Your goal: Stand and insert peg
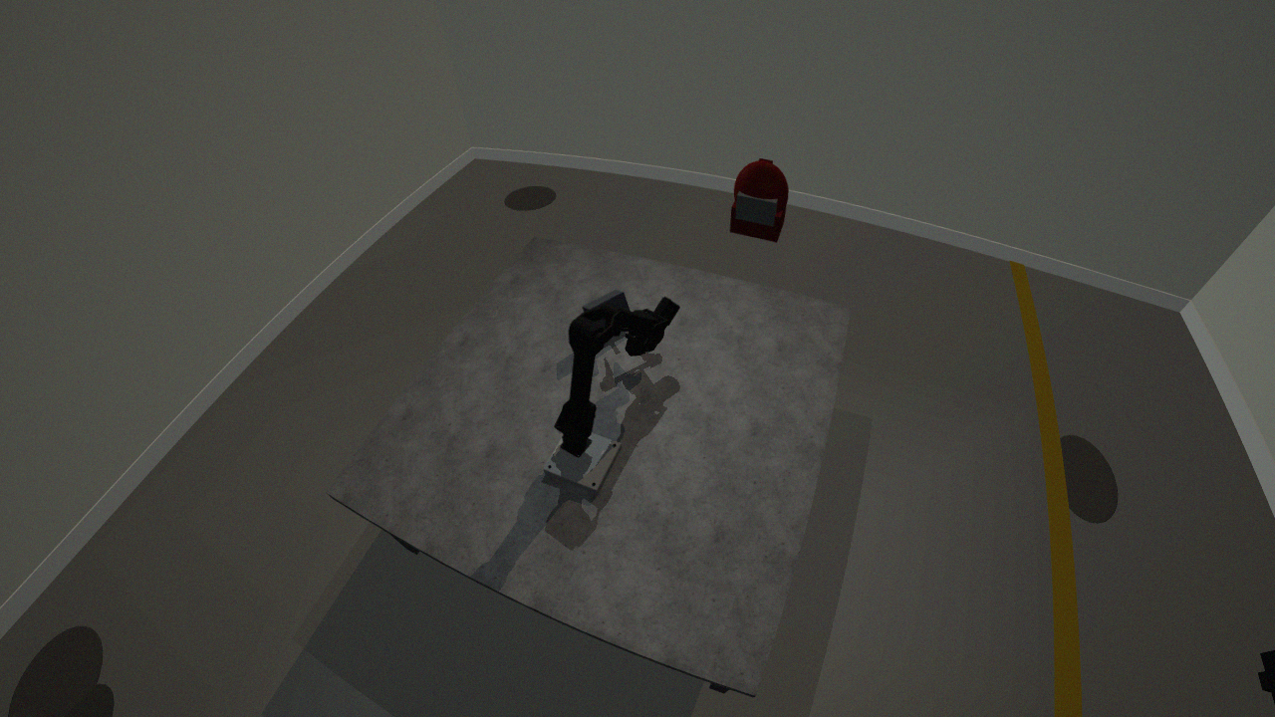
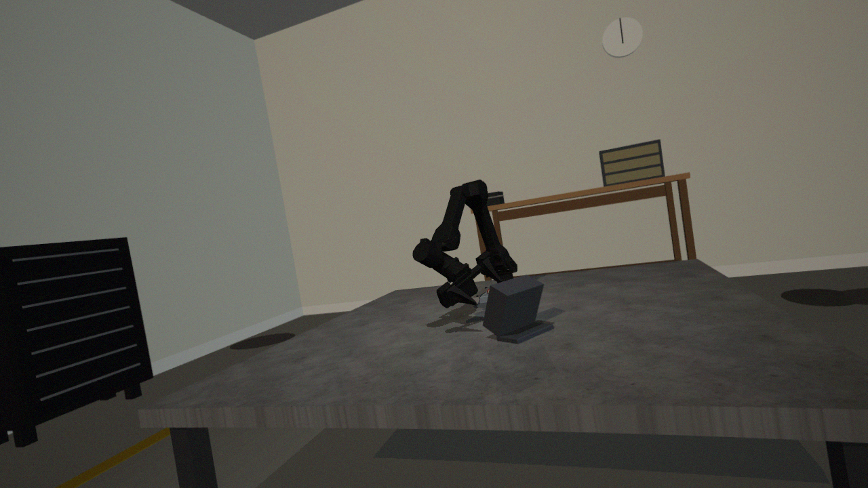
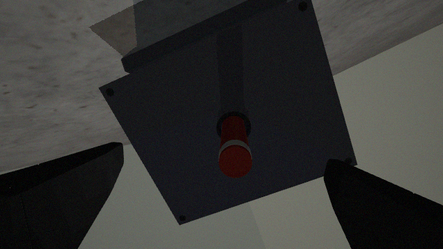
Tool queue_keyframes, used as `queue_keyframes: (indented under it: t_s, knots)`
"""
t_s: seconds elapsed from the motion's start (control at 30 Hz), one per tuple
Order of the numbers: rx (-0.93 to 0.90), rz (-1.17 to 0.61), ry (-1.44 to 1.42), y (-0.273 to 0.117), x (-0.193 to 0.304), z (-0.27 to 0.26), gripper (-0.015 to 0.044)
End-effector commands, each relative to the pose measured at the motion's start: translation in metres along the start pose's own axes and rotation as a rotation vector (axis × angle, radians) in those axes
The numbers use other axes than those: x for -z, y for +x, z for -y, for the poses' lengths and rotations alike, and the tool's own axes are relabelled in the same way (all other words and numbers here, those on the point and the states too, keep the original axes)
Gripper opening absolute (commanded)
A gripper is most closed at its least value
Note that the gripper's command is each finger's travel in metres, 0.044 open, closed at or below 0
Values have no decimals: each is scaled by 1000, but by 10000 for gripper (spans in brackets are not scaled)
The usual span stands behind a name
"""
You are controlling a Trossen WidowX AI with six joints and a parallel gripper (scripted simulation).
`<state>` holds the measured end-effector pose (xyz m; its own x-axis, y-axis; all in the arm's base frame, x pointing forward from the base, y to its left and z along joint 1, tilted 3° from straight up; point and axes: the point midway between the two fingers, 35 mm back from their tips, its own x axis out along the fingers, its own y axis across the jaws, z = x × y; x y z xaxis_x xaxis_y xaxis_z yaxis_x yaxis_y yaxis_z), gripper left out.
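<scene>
The red peg (image 3: 234, 131) stands out of the hole (image 3: 219, 125) in the dark sloped panel (image 3: 166, 114) (image 2: 515, 308) (image 1: 608, 301). Its plain end is inside the hole; the white band (image 3: 236, 142) and the red end cap face the wrist camera. How deep it sits is hard to tell. My gripper (image 3: 225, 160) is open wide and empty, one finger well to each side of the peg in the wrist view, touching neither peg nor band. In the exterior view the gripper is on the robot's side of the panel. The peg is not discernible in the top and exterior views.
The panel stands on a foot on the grey stone-like table (image 1: 713, 445) (image 2: 364, 370). The arm's pale base plate (image 1: 570, 477) is fixed to the same table. A black cabinet (image 2: 66, 309) and a wooden side table (image 2: 570, 204) stand away from the table.
</scene>
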<state>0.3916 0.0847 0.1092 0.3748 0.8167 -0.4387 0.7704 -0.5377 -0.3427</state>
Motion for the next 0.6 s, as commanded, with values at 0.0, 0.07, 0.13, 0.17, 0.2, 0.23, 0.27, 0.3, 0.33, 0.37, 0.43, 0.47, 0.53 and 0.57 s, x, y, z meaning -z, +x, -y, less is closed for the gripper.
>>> queue_keyframes:
  t_s: [0.0, 0.07, 0.13, 0.17, 0.2, 0.23, 0.27, 0.3, 0.33, 0.37, 0.43, 0.47, 0.53, 0.57]
  knots:
    - [-2, -3, -9, -8, 2, -1, 440]
    - [-2, -3, -8, -11, 2, -1, 440]
    - [-2, -2, -7, -14, 2, -1, 440]
    - [-2, -1, -7, -15, 1, -2, 440]
    - [-2, -1, -6, -17, 1, -2, 440]
    - [-1, -1, -6, -18, 1, -2, 440]
    - [-1, -1, -6, -20, 1, -2, 440]
    - [-1, -1, -5, -21, 1, -2, 440]
    - [-1, 0, -5, -23, 0, -2, 440]
    - [-1, 0, -4, -25, 0, -2, 440]
    - [-1, 0, -3, -28, 0, -3, 440]
    - [-1, 0, -3, -29, 0, -3, 440]
    - [-1, 0, -2, -32, -1, -3, 440]
    - [-1, -1, -1, -34, -1, -3, 440]
